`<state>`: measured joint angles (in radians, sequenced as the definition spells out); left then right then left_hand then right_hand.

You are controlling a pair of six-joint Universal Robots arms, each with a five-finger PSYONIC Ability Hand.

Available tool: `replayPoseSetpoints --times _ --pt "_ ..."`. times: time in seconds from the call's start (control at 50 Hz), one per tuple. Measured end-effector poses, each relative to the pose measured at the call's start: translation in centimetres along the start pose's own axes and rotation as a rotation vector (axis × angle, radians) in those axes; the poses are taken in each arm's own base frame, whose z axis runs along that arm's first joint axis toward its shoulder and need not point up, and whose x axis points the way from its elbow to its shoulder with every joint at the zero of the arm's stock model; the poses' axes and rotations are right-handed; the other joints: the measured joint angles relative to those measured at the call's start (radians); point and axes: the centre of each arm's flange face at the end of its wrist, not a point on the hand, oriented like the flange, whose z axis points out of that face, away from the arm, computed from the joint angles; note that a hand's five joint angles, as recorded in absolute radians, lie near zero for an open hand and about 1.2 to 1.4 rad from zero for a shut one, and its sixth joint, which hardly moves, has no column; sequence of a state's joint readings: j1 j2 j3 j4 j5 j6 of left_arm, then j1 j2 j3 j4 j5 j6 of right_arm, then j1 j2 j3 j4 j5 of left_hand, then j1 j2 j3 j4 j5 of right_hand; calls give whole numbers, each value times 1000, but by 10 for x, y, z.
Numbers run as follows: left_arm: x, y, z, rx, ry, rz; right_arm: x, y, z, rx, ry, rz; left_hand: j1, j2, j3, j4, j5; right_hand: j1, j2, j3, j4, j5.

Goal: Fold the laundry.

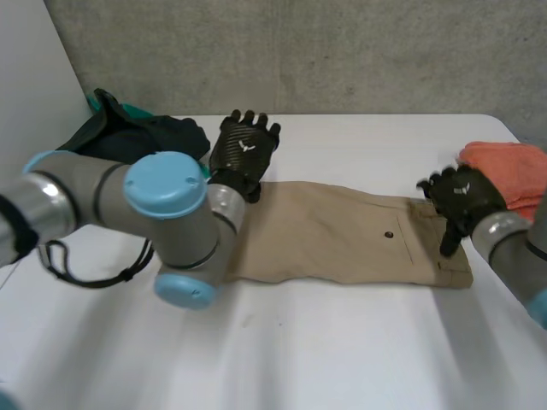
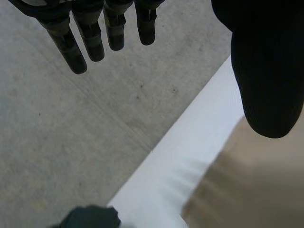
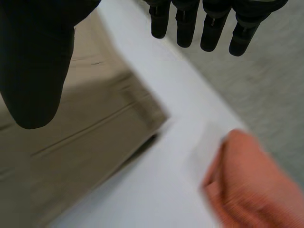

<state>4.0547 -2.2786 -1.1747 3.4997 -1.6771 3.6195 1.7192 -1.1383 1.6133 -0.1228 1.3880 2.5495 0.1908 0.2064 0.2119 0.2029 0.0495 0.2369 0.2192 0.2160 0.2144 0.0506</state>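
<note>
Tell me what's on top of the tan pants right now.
Nothing loose lies on the visible part of the pants. The right hand is over their waist end and the left hand at their far edge, both open. The left arm hides the leg end.

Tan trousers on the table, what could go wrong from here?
The right hand, open at the waistband end of the tan trousers, sits near the orange cloth and might disturb it. The left hand, also open, reaches past the trousers' far edge and could miss its grasp.
</note>
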Motion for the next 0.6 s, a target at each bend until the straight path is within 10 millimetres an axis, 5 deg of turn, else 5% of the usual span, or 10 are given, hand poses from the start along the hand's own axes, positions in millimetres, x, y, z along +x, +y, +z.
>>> replayPoseSetpoints --times 0.2,0.26,0.34,0.5,0.6 --pt "-1 11 -44 -95 44 -75 -4 31 -14 -89 -85 101 0 0 0 0 0 179 200 206 208 204" --pt "0 13 -50 -109 53 -80 -1 40 -6 -98 -72 102 0 0 0 1 0 673 805 790 788 753" --pt "-1 9 -54 -106 52 -81 12 47 2 -101 -16 84 0 0 0 1 0 782 944 963 973 892" --pt "-15 -12 -67 -66 30 -91 57 26 -1 -26 217 -155 0 0 0 1 0 837 958 963 982 929" --pt "-23 -22 -78 -52 17 -123 50 5 -5 20 229 -356 0 0 0 1 0 844 958 963 983 933"
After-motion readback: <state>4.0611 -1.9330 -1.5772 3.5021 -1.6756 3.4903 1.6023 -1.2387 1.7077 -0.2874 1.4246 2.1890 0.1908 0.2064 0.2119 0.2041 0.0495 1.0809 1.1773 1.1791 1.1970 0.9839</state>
